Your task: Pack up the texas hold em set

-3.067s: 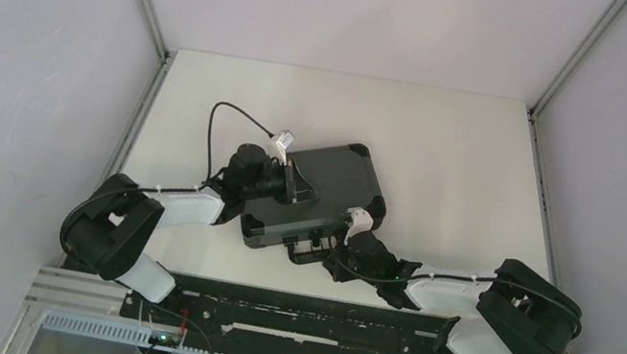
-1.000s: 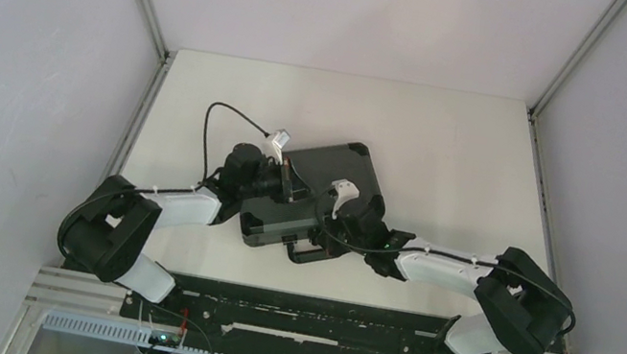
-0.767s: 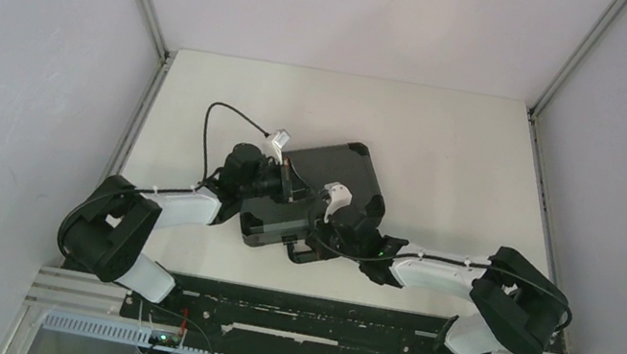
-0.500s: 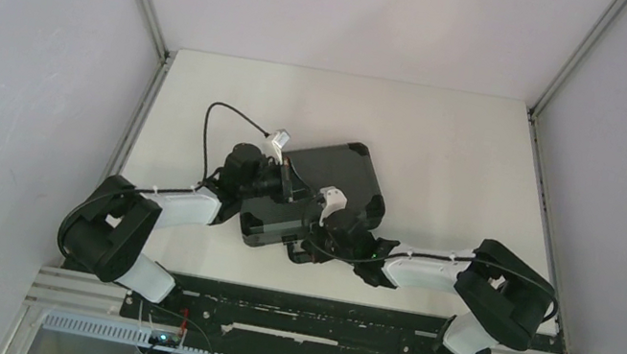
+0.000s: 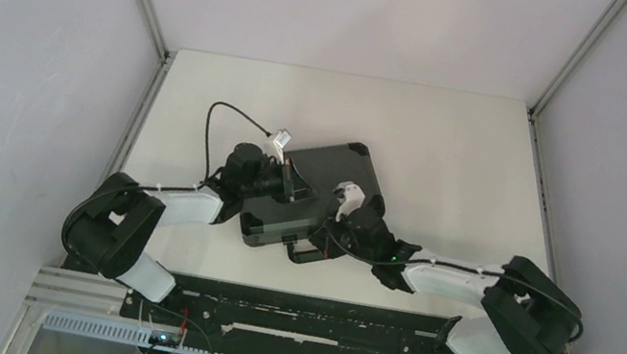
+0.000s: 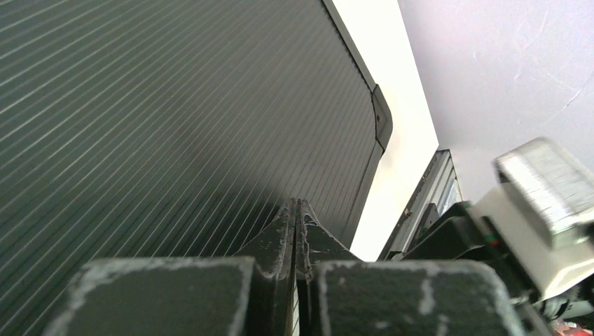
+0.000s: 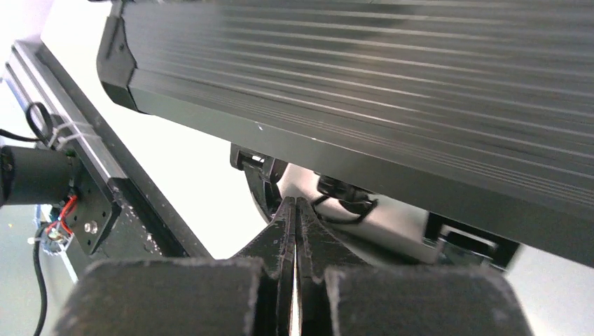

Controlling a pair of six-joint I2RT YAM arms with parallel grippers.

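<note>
I see the case (image 5: 338,166) closed near the tabletop's (image 5: 460,154) front edge. The left gripper (image 6: 297,207) is over it and the right gripper (image 7: 295,206) is at its front side. Both are pinched together, empty.

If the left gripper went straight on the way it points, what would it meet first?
The black briefcase, on its ribbed lid: the shut left gripper points onto it, seemingly very near or already touching; depth is unclear.

black ribbed briefcase (image 5: 320,183), white table (image 5: 450,152)
</note>
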